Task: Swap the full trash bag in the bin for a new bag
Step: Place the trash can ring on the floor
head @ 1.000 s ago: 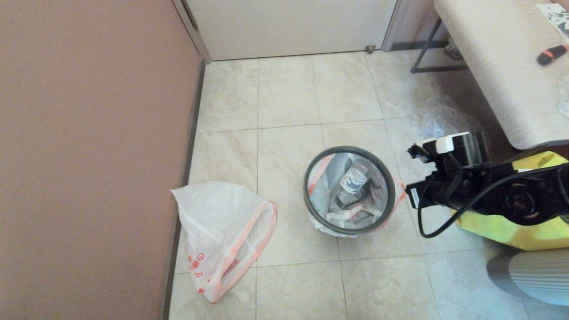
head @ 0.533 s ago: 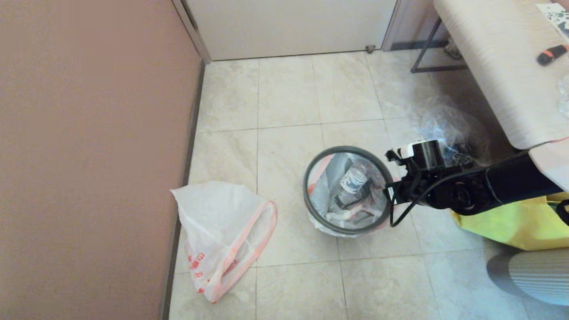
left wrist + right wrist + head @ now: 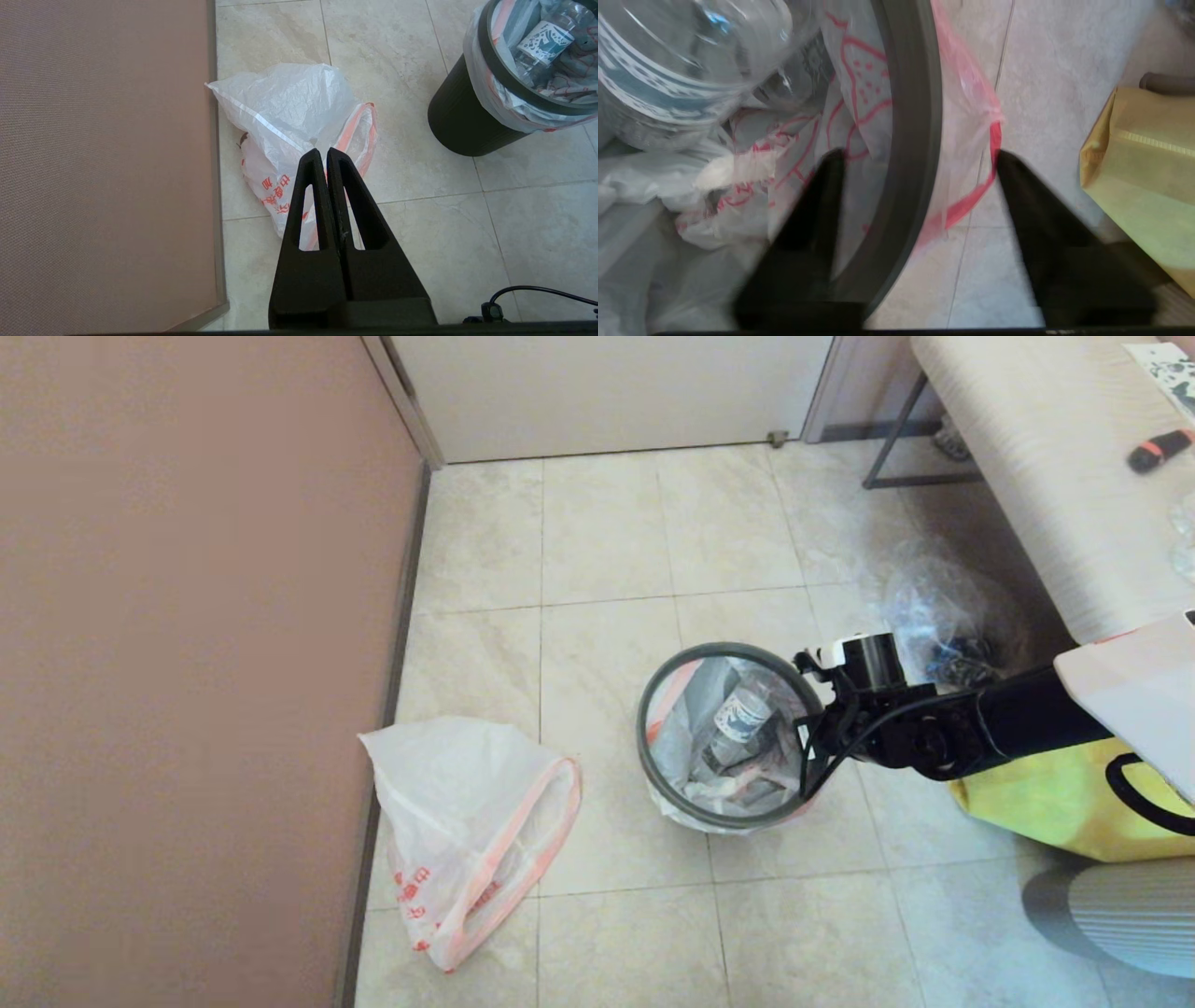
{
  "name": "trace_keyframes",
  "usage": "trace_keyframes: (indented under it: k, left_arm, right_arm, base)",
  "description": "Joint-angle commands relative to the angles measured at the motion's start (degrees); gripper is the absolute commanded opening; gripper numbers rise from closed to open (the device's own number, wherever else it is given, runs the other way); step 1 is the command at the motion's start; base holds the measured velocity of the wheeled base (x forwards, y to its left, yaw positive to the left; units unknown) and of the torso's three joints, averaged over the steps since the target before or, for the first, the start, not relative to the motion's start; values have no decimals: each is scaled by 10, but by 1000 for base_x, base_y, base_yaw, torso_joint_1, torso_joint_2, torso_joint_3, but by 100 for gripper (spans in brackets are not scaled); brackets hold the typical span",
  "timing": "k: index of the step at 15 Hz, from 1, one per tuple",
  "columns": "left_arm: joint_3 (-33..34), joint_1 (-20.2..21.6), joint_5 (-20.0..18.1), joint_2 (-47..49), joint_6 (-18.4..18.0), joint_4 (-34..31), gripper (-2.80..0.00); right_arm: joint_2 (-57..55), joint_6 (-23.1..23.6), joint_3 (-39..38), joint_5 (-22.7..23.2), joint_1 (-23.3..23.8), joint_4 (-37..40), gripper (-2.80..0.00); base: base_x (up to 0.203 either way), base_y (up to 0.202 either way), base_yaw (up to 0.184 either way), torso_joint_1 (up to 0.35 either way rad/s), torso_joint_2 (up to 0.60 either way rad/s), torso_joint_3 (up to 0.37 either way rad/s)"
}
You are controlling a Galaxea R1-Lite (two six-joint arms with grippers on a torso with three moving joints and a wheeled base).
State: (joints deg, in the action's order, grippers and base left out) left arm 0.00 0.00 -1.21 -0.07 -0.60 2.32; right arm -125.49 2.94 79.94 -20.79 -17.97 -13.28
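thin crinkly translucent plastic is forming the new bag (image 3: 467, 831); the bin (image 3: 460, 123) is looking matt ribbed black plastic, sitting on smooth glossy floor tiles (image 3: 607, 532).

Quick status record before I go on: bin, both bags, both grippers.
bin: upright on the tile floor, dark grey hoop on its rim
full trash bag: in the bin, edge folded out under the hoop, clear bottle on top
new bag: limp on the floor by the wall
right gripper: open, fingers straddling the hoop at the bin's right side
left gripper: shut, above the new bag
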Motion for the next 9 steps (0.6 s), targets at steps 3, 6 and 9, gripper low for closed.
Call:
trace_keyframes:
  k: [3,6,9]
  left_arm:
    - [8,0,0,0,0,1,-280]
    - [8,0,0,0,0,1,-280]
    - [8,0,0,0,0,1,-280]
  right_arm:
    - [2,1,4,-16,-1,1,-280]
    - [2,0,2,-25,-9,3,-280]
    - [7,0,0,-38,-17,4,-280]
  base:
    - [0,0,0,0,0,0]
    - [0,0,0,0,0,0]
    - [0,0,0,0,0,0]
